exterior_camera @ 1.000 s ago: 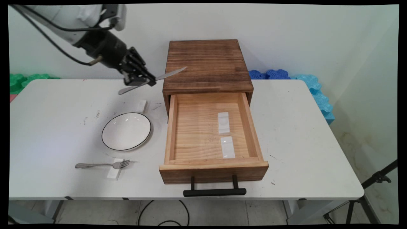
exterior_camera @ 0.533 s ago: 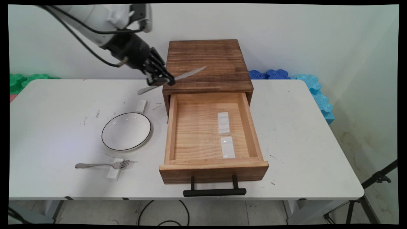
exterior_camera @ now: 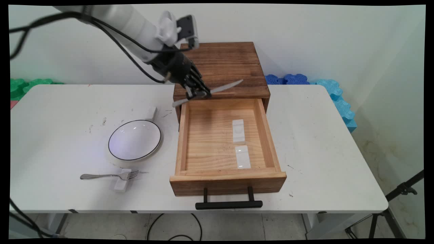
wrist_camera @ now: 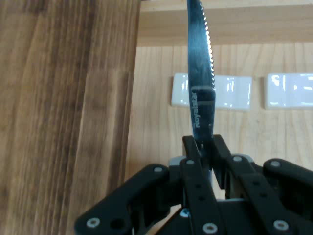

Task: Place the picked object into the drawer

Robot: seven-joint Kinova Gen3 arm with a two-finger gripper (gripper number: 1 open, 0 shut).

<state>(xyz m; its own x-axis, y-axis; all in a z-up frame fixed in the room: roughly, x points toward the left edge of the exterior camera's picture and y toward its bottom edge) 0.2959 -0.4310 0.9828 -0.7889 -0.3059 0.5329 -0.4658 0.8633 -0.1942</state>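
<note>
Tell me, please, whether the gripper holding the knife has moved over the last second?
Yes. The gripper with the knife moved rightward from above the table to the open drawer's back edge.

Illumination is bright, even and diffuse. Soft shadows fall beneath the plate [exterior_camera: 134, 139] and the open drawer [exterior_camera: 228, 183]. Slight motion blur affects the arm's cables. In the hand view the knife blade [wrist_camera: 199, 54] shows glare.
</note>
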